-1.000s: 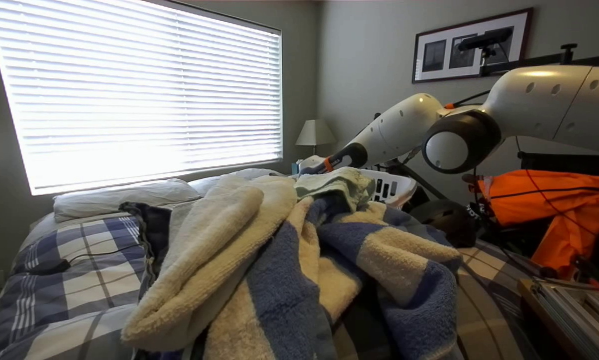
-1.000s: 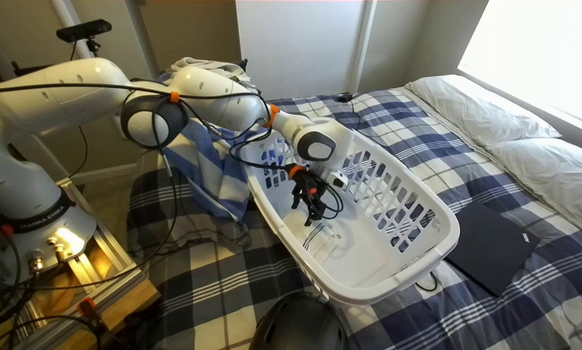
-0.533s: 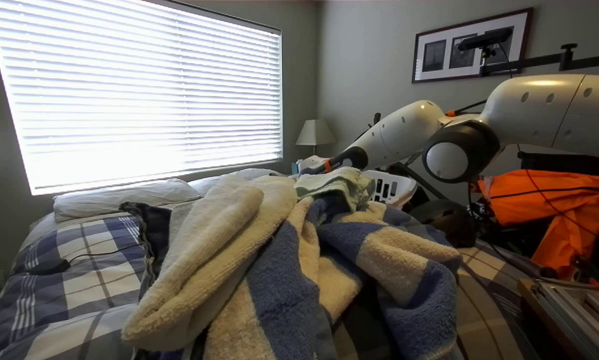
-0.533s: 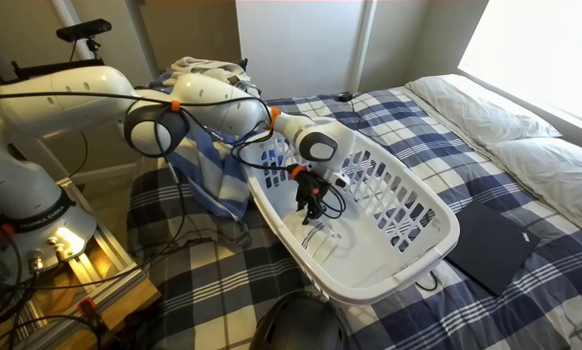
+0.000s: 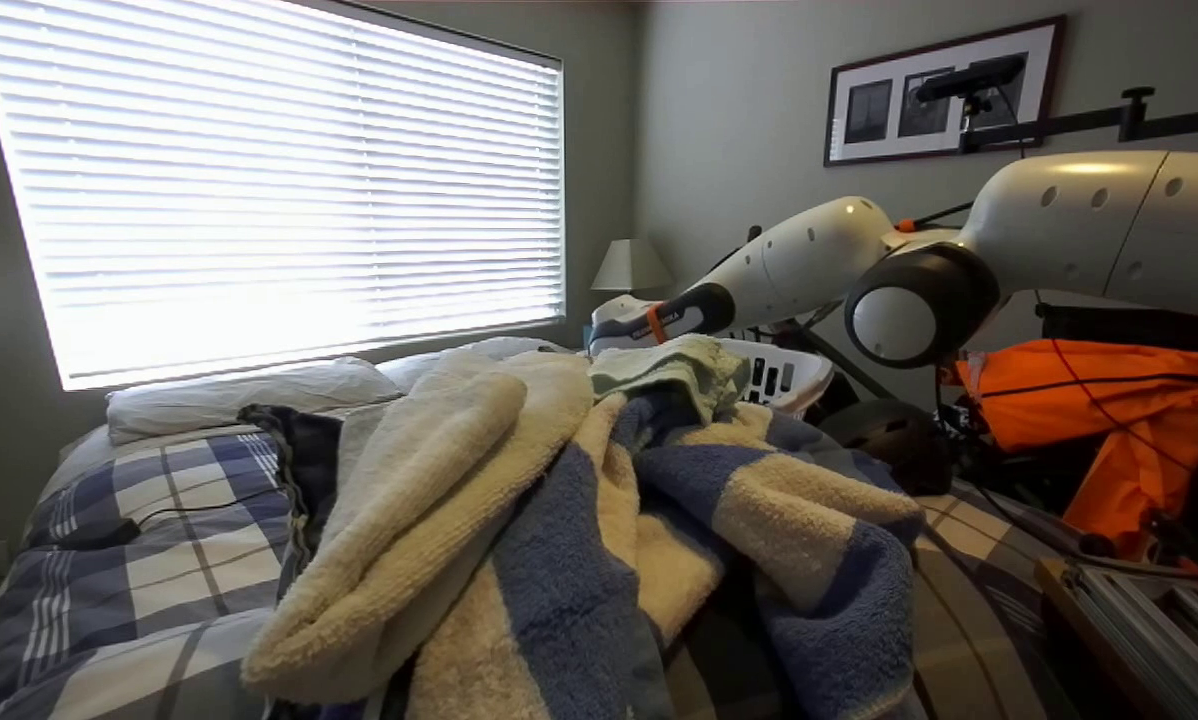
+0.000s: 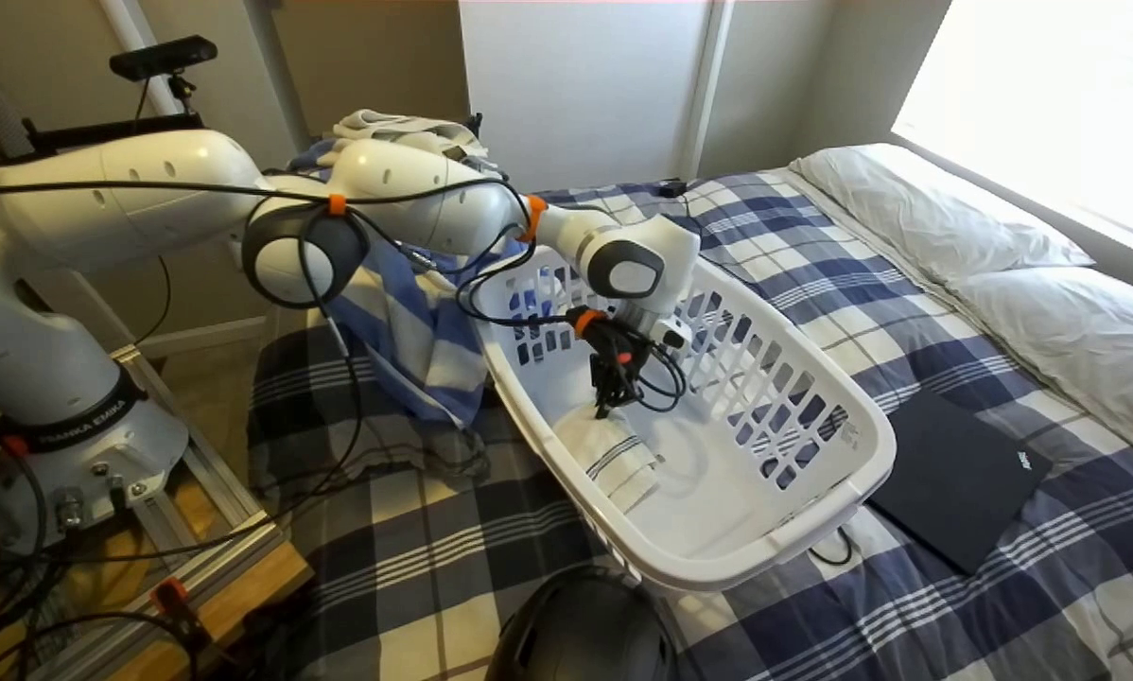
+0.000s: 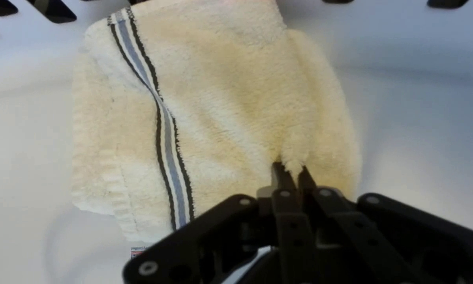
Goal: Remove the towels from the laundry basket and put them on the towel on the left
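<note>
A cream towel (image 7: 228, 98) with a blue-grey and black stripe lies in the white laundry basket (image 6: 718, 572). My gripper (image 7: 291, 169) reaches down into the basket, its jaws drawn together on a small pinched fold near one side of that towel. In an exterior view the towel (image 6: 623, 468) spreads below the gripper (image 6: 603, 410); most of it rests on the basket floor. To the left of the basket hangs a blue and white striped towel (image 6: 425, 331). Close up, in an exterior view, this striped towel (image 5: 569, 570) carries a white towel (image 5: 429, 500) and a pale green cloth (image 5: 669, 365).
Beside the basket's near end sits a black helmet (image 6: 585, 629). A black laptop (image 6: 964, 482) lies on the plaid bed past the basket's far side, and pillows (image 6: 945, 208) line the window. The basket's slotted walls surround the gripper. Cables loop along the arm.
The jaws have gone from spread to closed, taking up a fold of the cream towel. The arm dipped slightly, then the wrist rose a little.
</note>
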`<state>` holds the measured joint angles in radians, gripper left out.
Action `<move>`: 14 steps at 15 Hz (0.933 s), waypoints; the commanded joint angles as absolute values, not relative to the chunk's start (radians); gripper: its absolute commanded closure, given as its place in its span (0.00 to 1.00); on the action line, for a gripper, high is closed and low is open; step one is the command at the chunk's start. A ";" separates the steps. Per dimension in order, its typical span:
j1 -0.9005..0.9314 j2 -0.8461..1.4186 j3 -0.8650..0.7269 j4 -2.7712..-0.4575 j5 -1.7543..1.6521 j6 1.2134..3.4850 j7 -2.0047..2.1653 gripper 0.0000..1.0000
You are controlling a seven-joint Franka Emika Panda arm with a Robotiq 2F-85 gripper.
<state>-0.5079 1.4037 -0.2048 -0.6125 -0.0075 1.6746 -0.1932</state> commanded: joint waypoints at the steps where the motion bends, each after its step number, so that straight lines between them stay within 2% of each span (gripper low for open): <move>1: -0.511 1.393 -0.195 -0.592 -0.006 1.699 -0.238 0.97; 14: -0.500 1.148 -0.166 -0.804 -0.008 1.943 -0.738 0.99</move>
<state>-0.4949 1.2482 -0.1968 -0.6592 -0.0075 1.8811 -0.5864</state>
